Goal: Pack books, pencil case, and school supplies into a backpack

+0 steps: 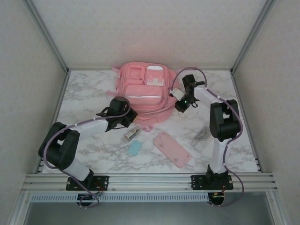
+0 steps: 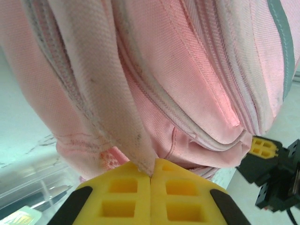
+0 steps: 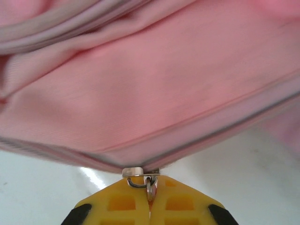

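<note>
The backpack [image 1: 143, 91] lies flat at the far middle of the marble surface [image 1: 84, 93], front pockets up. The left arm [image 1: 89, 125] reaches to its near left corner. In the left wrist view the left jaws are together, pinching a fold of the backpack's pink fabric. The right arm [image 1: 220, 117] bends in to the backpack's right side. The right jaws are clamped on the ring of the zip pull [image 3: 149, 187], which hangs from the metal slider [image 3: 133, 172] at the backpack's edge, just above the surface.

Nearer the arm bases, apart from the backpack, lie 4 things. A silvery stubby item [image 1: 131, 133] sits just beside the left jaws, with a light-blue block [image 1: 135, 148] just in front of it. The pencil case [image 1: 172, 149] lies flat and askew near the middle. A greyish clear strip [image 1: 200, 136], too small to make out well, lies beside the right arm.
</note>
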